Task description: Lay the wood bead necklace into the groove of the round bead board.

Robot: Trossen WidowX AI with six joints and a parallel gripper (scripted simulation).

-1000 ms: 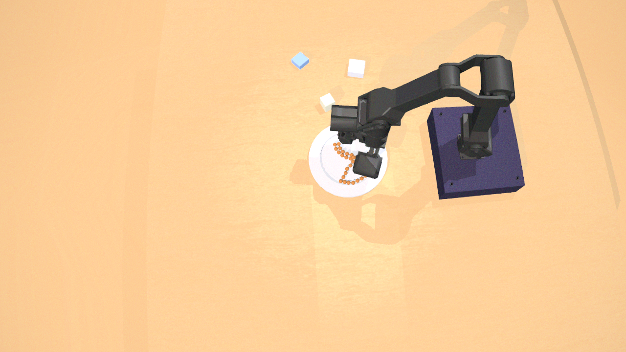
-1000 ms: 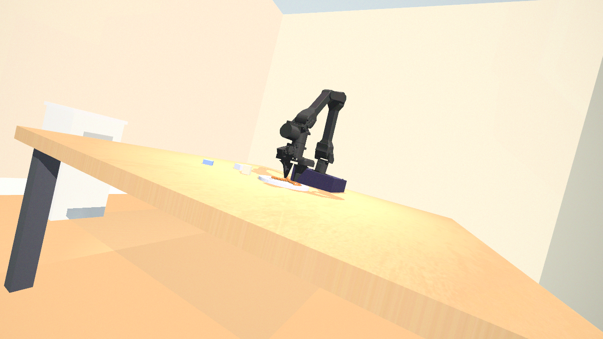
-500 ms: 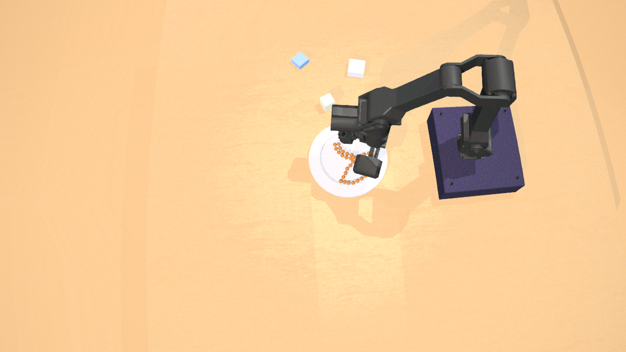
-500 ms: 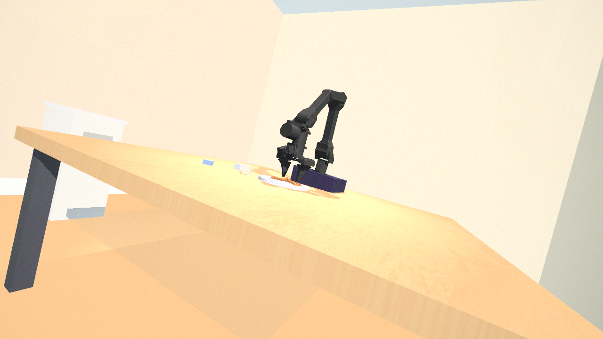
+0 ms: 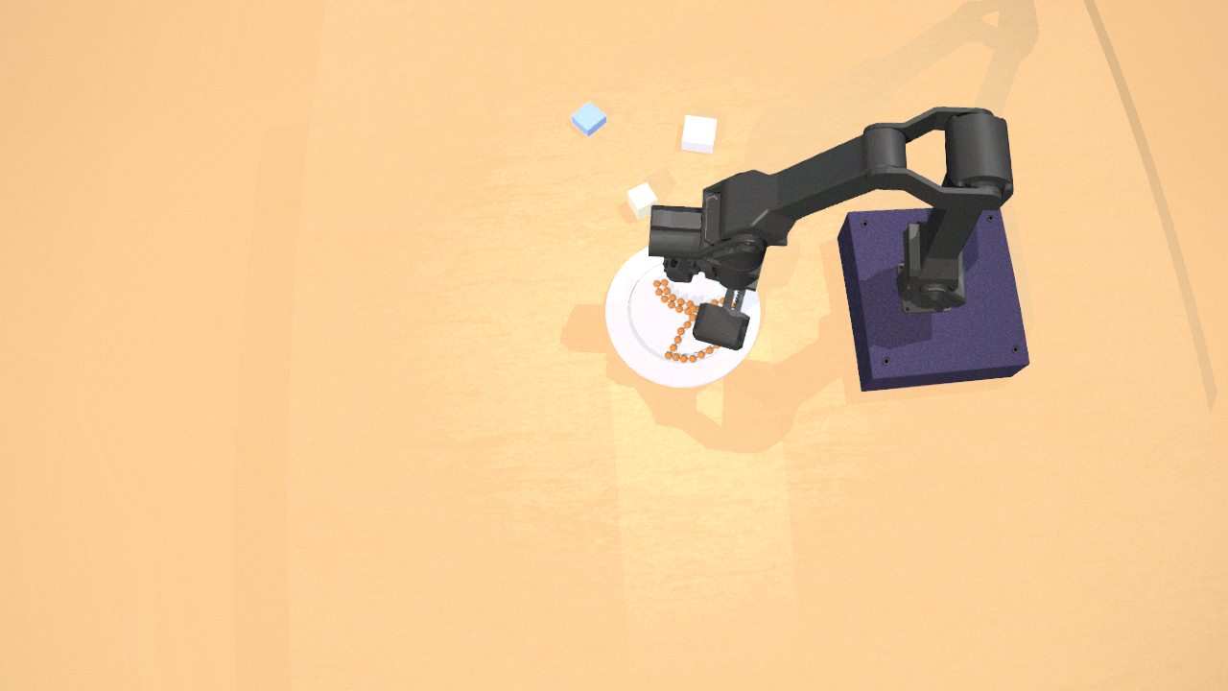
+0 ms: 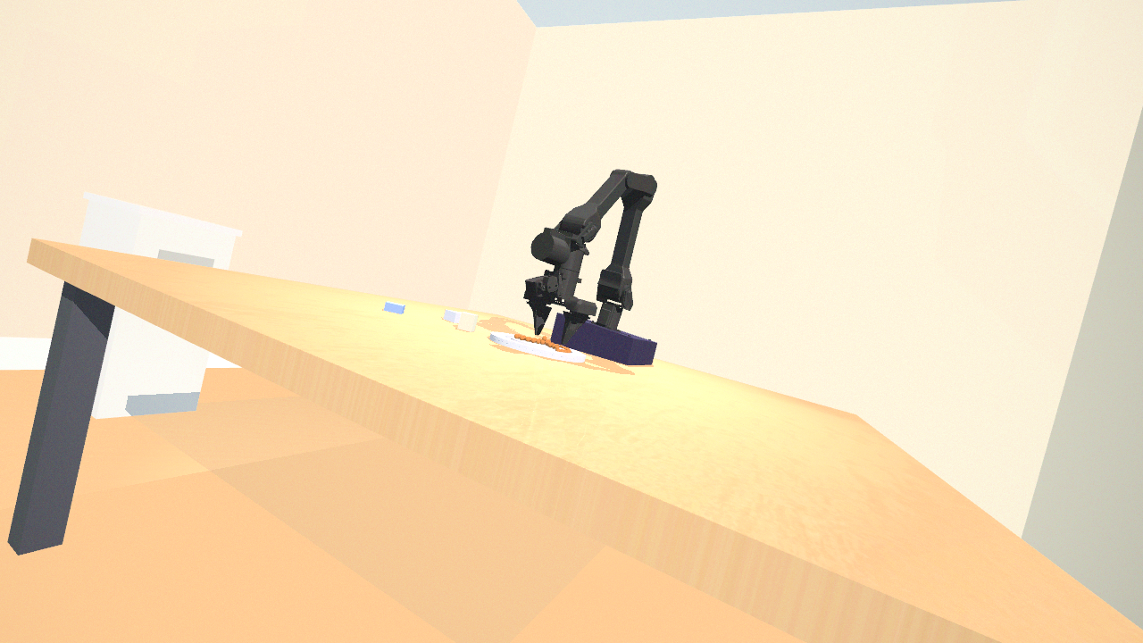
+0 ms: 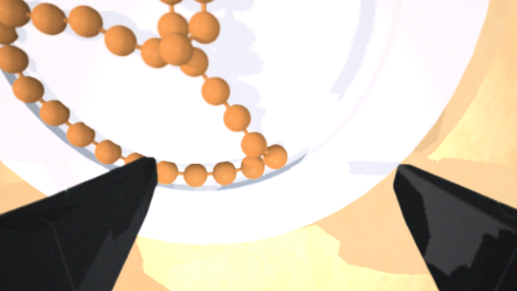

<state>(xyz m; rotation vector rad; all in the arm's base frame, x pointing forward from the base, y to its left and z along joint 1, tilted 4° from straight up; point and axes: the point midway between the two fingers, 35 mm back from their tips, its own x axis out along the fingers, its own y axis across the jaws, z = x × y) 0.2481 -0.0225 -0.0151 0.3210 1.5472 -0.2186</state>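
The orange bead necklace (image 5: 692, 358) (image 6: 531, 340) (image 7: 216, 91) lies on the round white board (image 5: 620, 344) (image 7: 242, 216). In the wrist view one stretch follows the groove along the lower left, up to a small bunch of beads at its right end. From there a strand cuts across the inside to a crossing, where beads overlap and a doubled strand leads off the top. My gripper (image 6: 553, 338) (image 7: 276, 163) is open and empty, low over the board's edge by that bunch. Its left finger covers part of the groove stretch. The arm hides its fingertips and some beads in the top view.
A white block (image 5: 641, 201) stands close behind the board, near the arm. Another white block (image 5: 698, 133) and a blue block (image 5: 589, 118) (image 6: 394, 306) lie farther back. The dark purple base (image 5: 961, 335) (image 6: 611, 342) stands to the right of the board.
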